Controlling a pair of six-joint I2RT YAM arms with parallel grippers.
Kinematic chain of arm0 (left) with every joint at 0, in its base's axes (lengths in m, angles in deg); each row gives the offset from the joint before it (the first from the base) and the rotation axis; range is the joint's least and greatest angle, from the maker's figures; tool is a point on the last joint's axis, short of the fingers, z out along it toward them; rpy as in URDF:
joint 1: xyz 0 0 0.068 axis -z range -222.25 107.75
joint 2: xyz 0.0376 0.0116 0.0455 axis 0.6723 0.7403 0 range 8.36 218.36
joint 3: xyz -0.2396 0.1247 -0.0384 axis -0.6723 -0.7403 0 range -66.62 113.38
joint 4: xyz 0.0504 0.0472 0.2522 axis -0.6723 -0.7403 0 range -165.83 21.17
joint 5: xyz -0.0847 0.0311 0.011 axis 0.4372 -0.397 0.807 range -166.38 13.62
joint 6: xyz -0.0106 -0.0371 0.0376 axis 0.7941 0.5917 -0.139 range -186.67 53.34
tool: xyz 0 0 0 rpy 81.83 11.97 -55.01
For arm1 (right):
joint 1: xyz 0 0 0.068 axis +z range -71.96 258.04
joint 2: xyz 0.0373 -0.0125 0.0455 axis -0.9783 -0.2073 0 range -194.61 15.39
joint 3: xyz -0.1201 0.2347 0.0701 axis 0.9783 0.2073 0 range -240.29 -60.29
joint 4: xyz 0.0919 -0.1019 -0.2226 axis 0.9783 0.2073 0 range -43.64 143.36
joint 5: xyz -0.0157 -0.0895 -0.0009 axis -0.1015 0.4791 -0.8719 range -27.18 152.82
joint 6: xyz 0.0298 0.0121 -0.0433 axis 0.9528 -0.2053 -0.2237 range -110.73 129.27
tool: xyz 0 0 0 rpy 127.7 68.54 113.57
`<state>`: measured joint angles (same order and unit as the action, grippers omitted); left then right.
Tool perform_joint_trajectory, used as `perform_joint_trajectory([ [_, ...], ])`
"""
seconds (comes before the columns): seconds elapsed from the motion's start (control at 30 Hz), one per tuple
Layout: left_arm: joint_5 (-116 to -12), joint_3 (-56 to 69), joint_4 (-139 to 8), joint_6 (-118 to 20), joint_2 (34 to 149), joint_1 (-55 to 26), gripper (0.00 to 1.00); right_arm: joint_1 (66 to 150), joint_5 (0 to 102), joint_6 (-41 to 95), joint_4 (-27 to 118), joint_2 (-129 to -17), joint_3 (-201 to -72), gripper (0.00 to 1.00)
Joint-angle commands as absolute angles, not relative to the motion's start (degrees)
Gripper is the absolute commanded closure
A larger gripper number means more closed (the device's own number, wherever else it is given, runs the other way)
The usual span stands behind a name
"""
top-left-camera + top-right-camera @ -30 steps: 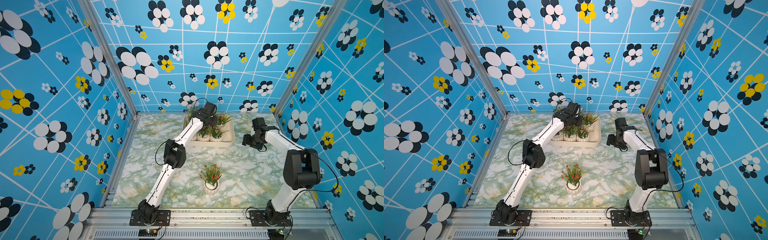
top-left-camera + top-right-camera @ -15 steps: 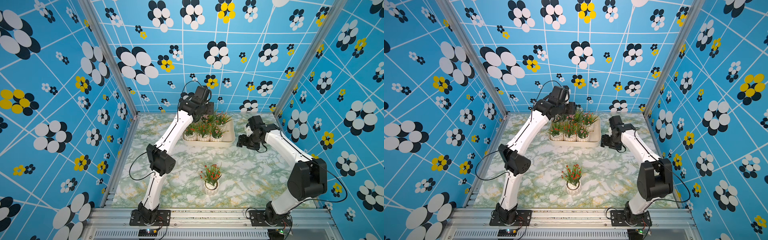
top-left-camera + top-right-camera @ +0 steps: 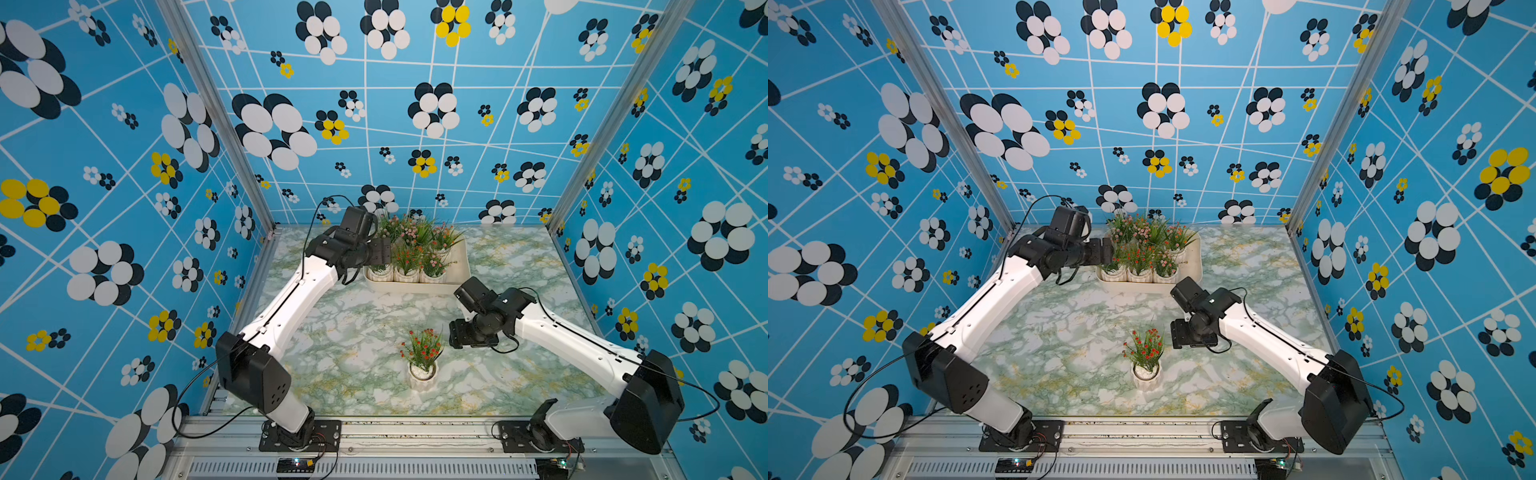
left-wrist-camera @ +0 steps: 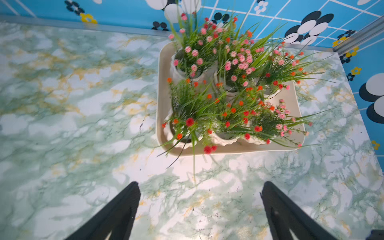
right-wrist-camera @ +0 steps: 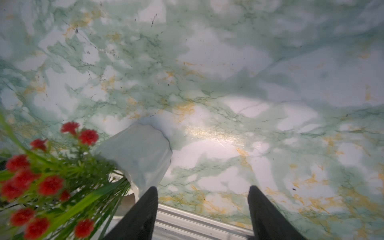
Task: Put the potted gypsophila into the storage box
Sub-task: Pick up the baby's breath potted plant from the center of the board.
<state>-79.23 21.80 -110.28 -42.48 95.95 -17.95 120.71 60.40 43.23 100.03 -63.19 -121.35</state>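
The storage box (image 3: 460, 268) sat at the upper centre of both top views, near the back edge of the green-veined marble surface (image 3: 345, 332). It was crowded with white pots of pink and orange-red flowers (image 4: 234, 62) set in two rows. One potted gypsophila (image 3: 422, 365) with red blooms stood upright and alone on the surface in the lower centre of the frame, well apart from the box and outside it.

The left gripper (image 4: 200, 209) hung beside the box's left end. In the left wrist view its jaws were spread wide with only bare surface between them. The right gripper (image 5: 202, 207) hovered just right of the lone plant's foliage, jaws parted and empty. In the right wrist view the white pot (image 5: 139, 153) lay at lower left, outside the fingers (image 5: 145, 214).
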Motion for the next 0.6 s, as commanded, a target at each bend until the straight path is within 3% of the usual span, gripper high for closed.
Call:
perform_joint_trajectory([
  [0.0,-76.87,14.74,-107.68,-39.82,89.23,-19.91,0.00,125.49,63.52,51.27,99.75,-62.45,-120.02,0.29],
  [0.4,-72.17,-3.00,-107.91,-38.48,75.32,-24.79,0.01,137.42,67.62,61.36,91.30,-67.12,-116.40,0.30],
  [0.57,-71.50,-6.38,-108.28,-37.66,72.94,-25.48,0.01,138.55,68.31,62.44,88.37,-68.95,-114.71,0.37],
])
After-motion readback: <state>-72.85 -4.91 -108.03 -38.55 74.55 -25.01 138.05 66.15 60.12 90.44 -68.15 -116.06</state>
